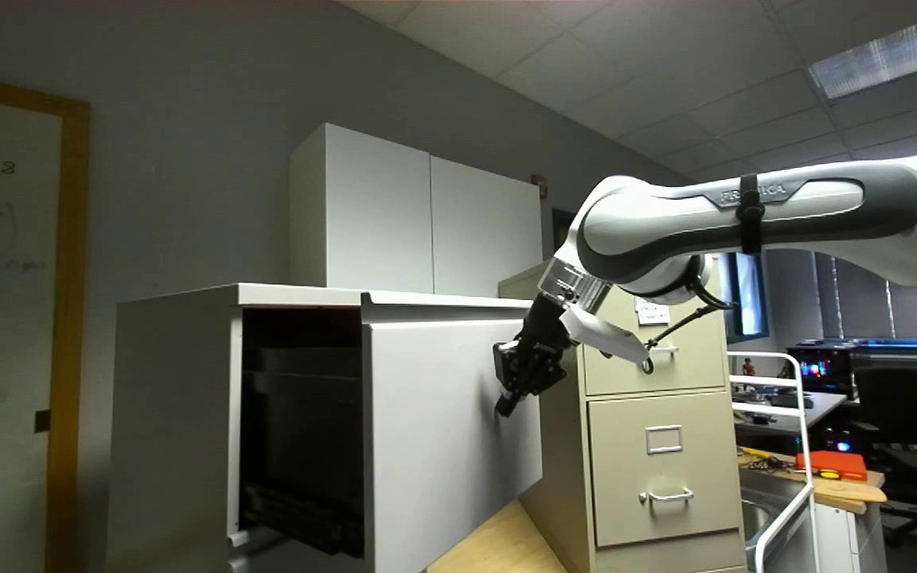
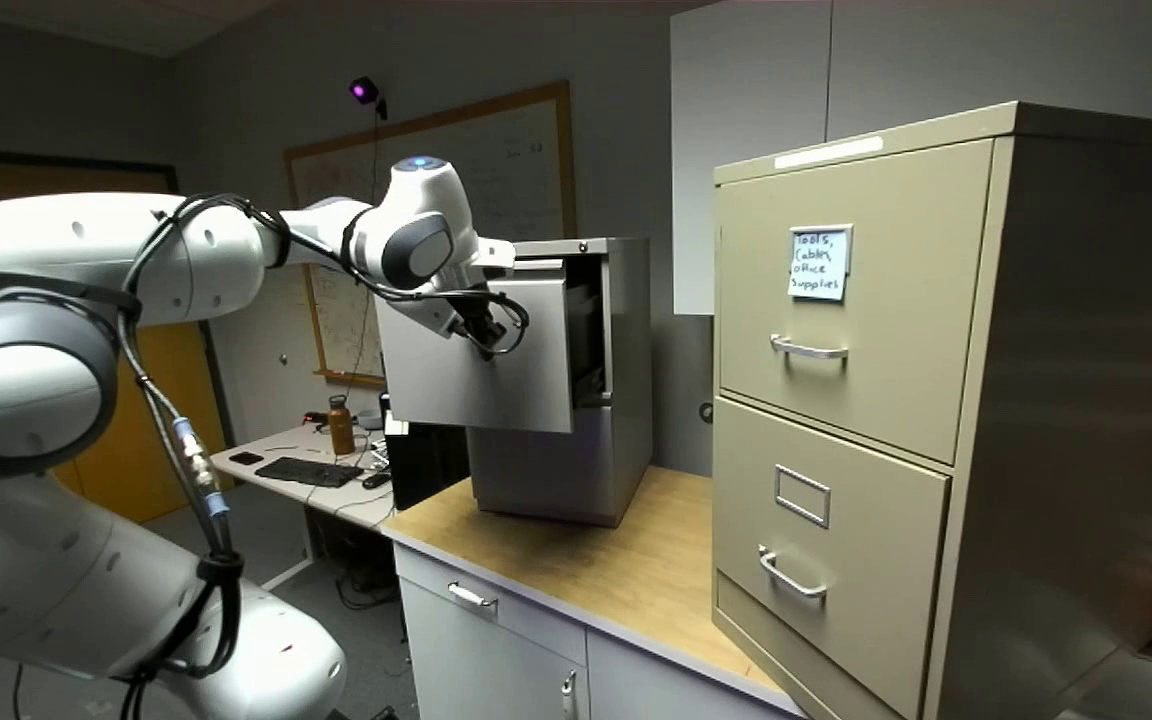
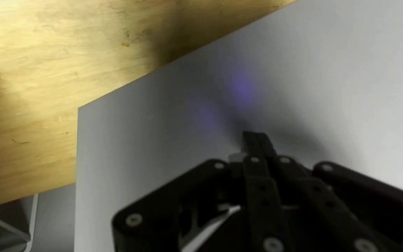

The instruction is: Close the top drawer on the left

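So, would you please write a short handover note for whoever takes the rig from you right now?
Gripper: shut with nothing in it, tip at or very near the front of the top drawer; whether it touches is hard to tell.
Where: the top drawer stands open from its white cabinet, a dark gap behind its front in both exterior views. The beige filing cabinet is not part of this.
Done: shut gripper placed at the drawer front.
Left: push the drawer in until flush, then back off.
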